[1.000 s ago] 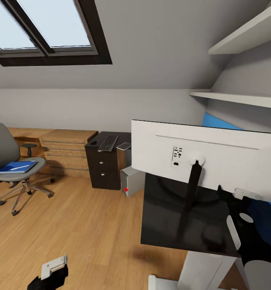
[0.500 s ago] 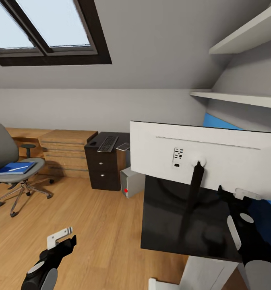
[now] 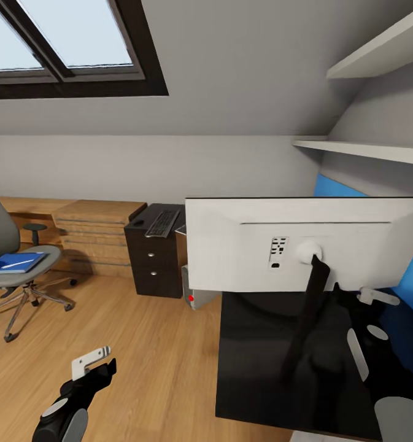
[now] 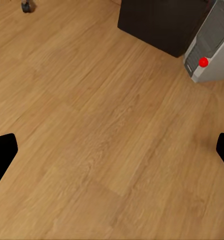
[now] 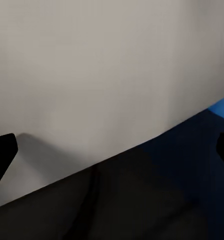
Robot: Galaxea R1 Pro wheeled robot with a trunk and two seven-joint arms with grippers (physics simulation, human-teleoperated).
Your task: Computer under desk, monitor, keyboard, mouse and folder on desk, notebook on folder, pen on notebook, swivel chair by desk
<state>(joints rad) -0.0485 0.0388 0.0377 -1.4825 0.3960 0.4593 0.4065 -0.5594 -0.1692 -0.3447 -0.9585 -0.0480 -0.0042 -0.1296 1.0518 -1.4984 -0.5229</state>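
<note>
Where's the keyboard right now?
In the head view, the keyboard lies on top of the black drawer unit against the far wall, left of the monitor, beside the wooden chest.

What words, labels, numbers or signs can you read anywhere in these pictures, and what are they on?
No text can be read.
White back of the wide flat monitor: a small block of dark marks beside the stem mount, too small to tell whether ports or print.
Slim keyboard on the black drawer unit: key legends too small.
Silver-grey tower computer: a red dot, no lettering.
</note>
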